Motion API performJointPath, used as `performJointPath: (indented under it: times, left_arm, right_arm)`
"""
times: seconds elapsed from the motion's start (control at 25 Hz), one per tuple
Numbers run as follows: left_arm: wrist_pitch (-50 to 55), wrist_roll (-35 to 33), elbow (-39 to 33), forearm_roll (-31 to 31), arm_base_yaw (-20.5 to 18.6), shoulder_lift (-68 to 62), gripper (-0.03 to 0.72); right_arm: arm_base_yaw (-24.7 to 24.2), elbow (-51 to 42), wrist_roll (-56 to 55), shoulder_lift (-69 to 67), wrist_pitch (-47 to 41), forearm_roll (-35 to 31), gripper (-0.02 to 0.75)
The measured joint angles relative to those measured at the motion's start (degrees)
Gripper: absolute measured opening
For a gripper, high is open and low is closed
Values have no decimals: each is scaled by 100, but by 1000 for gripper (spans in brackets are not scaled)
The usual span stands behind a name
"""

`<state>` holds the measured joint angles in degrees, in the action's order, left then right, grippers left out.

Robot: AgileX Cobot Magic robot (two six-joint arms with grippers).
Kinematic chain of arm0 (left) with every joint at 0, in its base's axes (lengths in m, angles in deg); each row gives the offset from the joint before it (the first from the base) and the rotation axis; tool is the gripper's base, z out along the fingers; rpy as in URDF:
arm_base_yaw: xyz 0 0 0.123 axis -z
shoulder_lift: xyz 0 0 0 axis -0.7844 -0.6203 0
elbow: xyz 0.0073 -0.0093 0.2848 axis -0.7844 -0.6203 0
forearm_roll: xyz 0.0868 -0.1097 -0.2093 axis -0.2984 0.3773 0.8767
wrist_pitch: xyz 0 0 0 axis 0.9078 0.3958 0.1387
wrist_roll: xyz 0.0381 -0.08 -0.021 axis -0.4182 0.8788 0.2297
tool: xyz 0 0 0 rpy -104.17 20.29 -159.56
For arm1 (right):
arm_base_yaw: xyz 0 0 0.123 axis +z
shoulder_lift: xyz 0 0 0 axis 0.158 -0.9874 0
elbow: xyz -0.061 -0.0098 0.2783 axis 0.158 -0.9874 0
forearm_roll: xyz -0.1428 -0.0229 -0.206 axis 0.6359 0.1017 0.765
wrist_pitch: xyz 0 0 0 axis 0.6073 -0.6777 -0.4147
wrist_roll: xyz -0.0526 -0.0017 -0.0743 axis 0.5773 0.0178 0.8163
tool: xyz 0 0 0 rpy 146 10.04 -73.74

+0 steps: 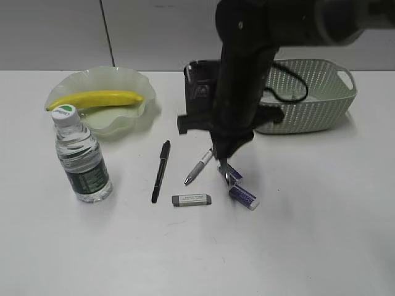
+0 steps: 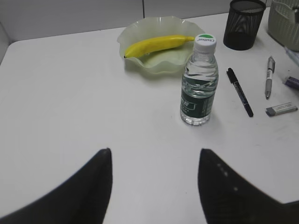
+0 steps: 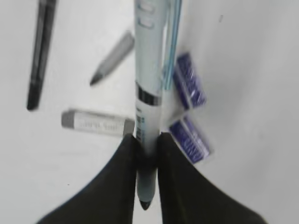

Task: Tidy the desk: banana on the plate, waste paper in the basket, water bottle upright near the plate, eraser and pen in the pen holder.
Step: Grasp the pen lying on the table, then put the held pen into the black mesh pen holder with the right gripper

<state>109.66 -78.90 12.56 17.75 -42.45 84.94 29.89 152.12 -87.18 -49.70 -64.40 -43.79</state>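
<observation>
Pen holder (image 1: pixel 199 92) mostly behind right arm (image 1: pixel 244 74)

The right hand (image 3: pixel 146 144) is closed on a pale pen (image 3: pixel 148 93), its two dark fingers (image 3: pixel 117 186) pinching the barrel near the dark tip. The pen stands above the white tabletop (image 3: pixel 252 70). Relative to the held pen: a grey eraser (image 3: pixel 97 122) lies just left; a grey pen (image 3: pixel 112 58) and a black pen (image 3: pixel 41 51) lie farther left; two purple erasers (image 3: pixel 189 86) (image 3: pixel 188 139) lie just right.
</observation>
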Motion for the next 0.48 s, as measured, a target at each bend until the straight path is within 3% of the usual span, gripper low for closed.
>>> performJointPath:
  times: [0.2,0.48]
  left_arm:
    - [0,0,0,0,0,0,435]
    - [0,0,0,0,0,0,435]
  right_arm:
    - [0,354,-33,646,1013,1192,109]
    - [-88,419,-45,448,3996,2972,109]
